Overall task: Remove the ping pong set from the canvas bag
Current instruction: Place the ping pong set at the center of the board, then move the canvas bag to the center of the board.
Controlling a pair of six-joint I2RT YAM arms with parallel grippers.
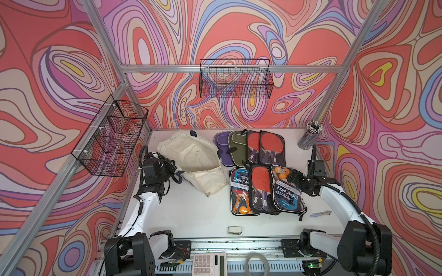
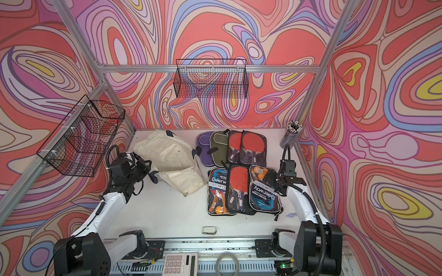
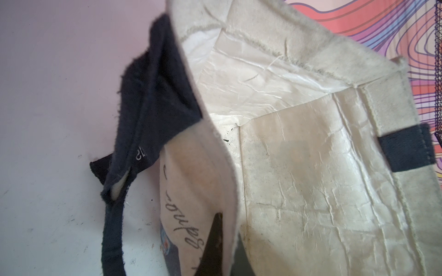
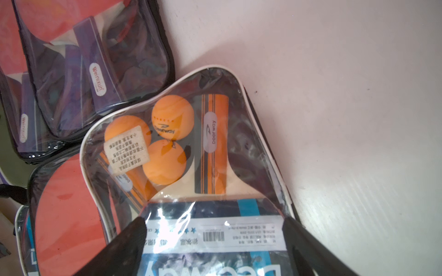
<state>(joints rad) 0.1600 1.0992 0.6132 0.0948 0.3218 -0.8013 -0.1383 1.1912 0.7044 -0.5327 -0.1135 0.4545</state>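
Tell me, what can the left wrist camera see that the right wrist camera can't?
Only the left wrist view shows the cream canvas bag with its dark navy strap handles; its crinkly inside looks empty as far as shows. Only the right wrist view shows the clear plastic paddle case holding three orange balls, beside other clear cases of red paddles, with the right gripper open above it. Both show the white table.
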